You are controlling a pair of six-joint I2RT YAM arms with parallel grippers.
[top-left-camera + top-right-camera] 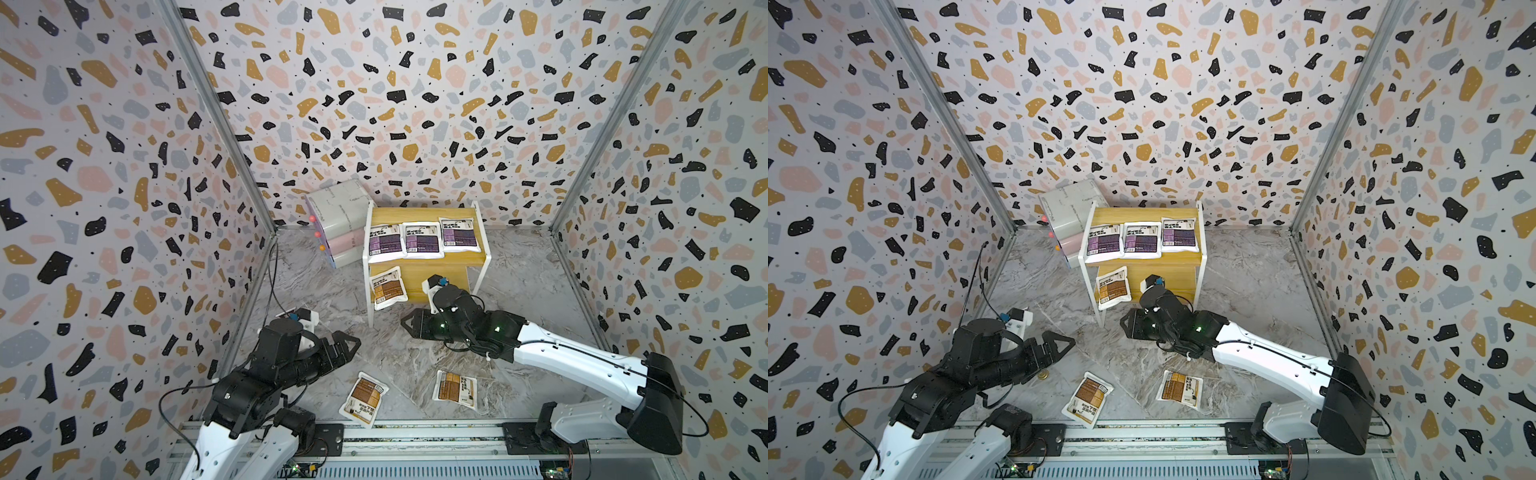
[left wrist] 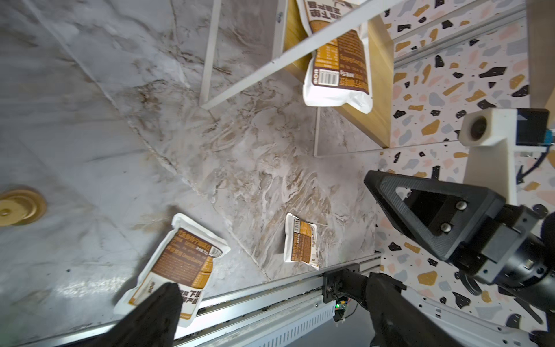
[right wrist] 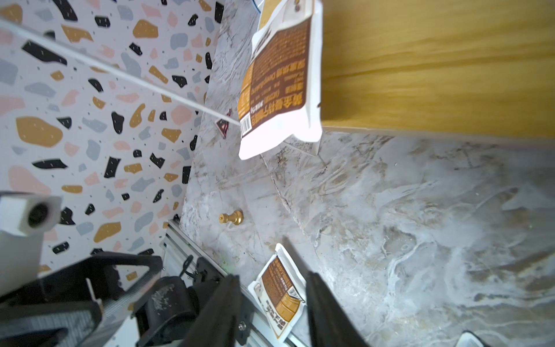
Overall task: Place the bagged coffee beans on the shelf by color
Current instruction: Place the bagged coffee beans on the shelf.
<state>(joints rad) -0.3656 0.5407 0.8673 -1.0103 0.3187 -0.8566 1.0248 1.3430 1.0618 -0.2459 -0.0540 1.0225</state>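
The shelf (image 1: 419, 216) stands at the back. Three purple bagged coffee beans (image 1: 384, 243) (image 1: 422, 240) (image 1: 458, 235) lie in a row on its top board. On the lower board a brown bag (image 1: 388, 288) (image 3: 276, 90) overhangs the front left edge. Two more brown bags (image 1: 364, 398) (image 1: 456, 388) lie flat on the floor by the front rail. My right gripper (image 1: 409, 322) (image 3: 273, 300) hovers before the lower board, right of the overhanging bag, jaws apart and empty. My left gripper (image 1: 349, 345) (image 2: 270, 300) is wide open and empty, above and left of the nearer floor bag (image 2: 180, 264).
Stacked white and pink boxes (image 1: 338, 224) lean just left of the shelf. A small gold pawn-shaped piece (image 3: 231, 217) (image 2: 18, 207) stands on the marble floor under my left arm. A metal rail (image 1: 415, 432) runs along the front, and patterned walls close in three sides.
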